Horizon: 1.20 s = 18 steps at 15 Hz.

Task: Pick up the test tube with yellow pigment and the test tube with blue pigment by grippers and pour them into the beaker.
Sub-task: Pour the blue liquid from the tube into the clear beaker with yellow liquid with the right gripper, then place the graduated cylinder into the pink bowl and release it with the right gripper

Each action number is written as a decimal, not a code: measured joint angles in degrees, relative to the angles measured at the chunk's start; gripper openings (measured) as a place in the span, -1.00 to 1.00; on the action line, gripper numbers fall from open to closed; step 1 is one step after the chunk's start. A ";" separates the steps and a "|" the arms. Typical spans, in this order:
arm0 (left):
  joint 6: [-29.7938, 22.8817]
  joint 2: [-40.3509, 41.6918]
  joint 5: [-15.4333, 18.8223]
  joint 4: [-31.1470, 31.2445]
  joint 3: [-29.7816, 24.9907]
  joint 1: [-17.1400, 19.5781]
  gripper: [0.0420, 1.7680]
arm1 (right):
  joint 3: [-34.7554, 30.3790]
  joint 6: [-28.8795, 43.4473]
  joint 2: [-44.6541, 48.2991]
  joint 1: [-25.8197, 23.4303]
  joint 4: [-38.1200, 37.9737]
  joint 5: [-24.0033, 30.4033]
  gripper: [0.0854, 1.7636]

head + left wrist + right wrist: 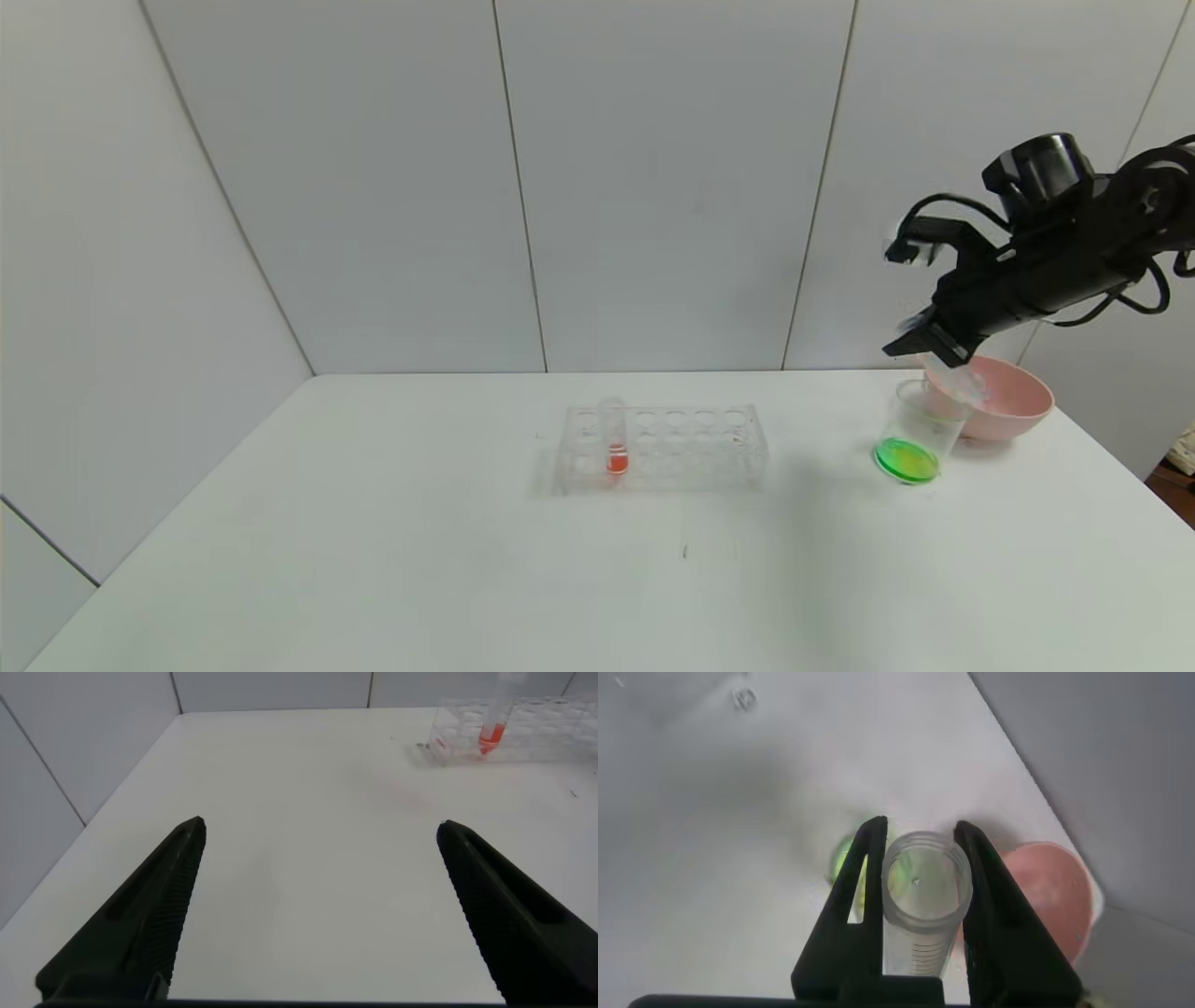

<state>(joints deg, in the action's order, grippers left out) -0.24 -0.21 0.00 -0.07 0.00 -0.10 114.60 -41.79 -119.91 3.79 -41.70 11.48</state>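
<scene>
At the right of the head view the right claw (920, 347), clamped on a clear empty-looking test tube (920, 896), tips it over the small clear tapered beaker (920, 434) holding green liquid, so pouring seems nearly finished and the next move is probably to put the tube away; the left claw (318, 915) waits apart.

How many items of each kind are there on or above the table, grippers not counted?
Test tubes: 2, one with orange-red liquid in the rack, one clear tube in the right gripper
Tube rack: 1
Beaker: 1
Pink bowl: 1
Total: 5

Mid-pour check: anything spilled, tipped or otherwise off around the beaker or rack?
No spill shows. The beaker stands upright beside the pink bowl, holding green liquid. The right gripper holds an emptied test tube tilted over it. The rack sits square, holding one orange-red tube.
</scene>
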 joint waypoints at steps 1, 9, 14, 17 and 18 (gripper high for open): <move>0.00 0.00 0.00 0.00 0.00 0.00 1.00 | -0.20 7.33 0.76 0.74 0.88 2.44 -0.45; 0.00 0.00 0.00 0.00 0.00 0.00 1.00 | -27.94 39.22 12.87 7.45 45.25 -0.57 -0.45; 0.00 0.00 0.00 0.00 0.00 0.00 1.00 | -52.97 41.81 19.60 6.34 79.14 -3.55 -0.45; 0.00 0.00 0.00 0.00 0.00 0.00 1.00 | -66.26 42.30 24.95 5.52 86.86 -4.02 -0.45; 0.00 0.00 0.00 0.00 0.00 0.00 1.00 | -69.82 42.36 27.65 5.33 87.49 -4.16 -0.45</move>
<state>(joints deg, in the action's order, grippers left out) -0.24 -0.21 0.00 -0.07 0.00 -0.10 44.79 0.57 -92.26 9.12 45.79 7.33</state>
